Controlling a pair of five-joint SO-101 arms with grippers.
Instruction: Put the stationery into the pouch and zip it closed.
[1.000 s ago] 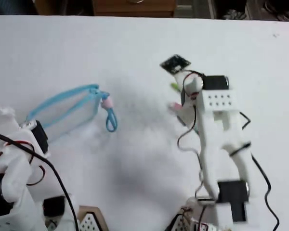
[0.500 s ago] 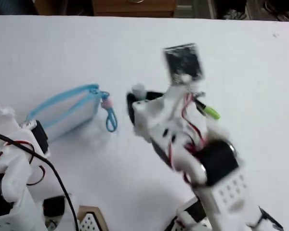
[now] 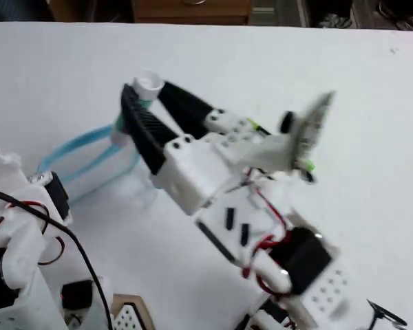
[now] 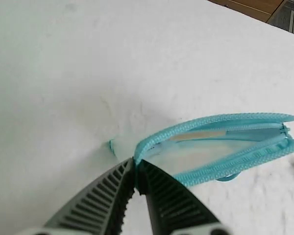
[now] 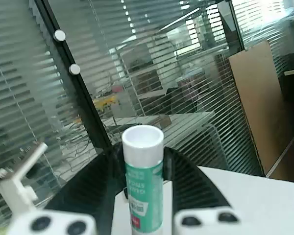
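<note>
A clear pouch (image 3: pixel 96 168) with a blue zip (image 4: pixel 220 147) lies open at the table's left. My left gripper (image 4: pixel 135 171) is shut on the pouch's near end, and in the high view it (image 3: pixel 41 177) sits at the pouch's lower left corner. My right gripper (image 3: pixel 146 95) hangs above the pouch's far right end, shut on a glue stick (image 3: pixel 149 84) with a white cap and green label. In the right wrist view the glue stick (image 5: pixel 143 176) stands upright between the black fingers (image 5: pixel 88 191). The arm hides the pouch's zip pull.
A green marker (image 3: pixel 304 165) lies on the white table (image 3: pixel 344 82) to the right, partly behind the right arm. Wooden furniture (image 3: pixel 193 10) stands beyond the far edge. The left arm's base and cables (image 3: pixel 20 261) fill the near left corner.
The right arm has swung from the table's middle right over to the left, carrying the glue stick up above the pouch. The left arm and pouch have stayed put.
</note>
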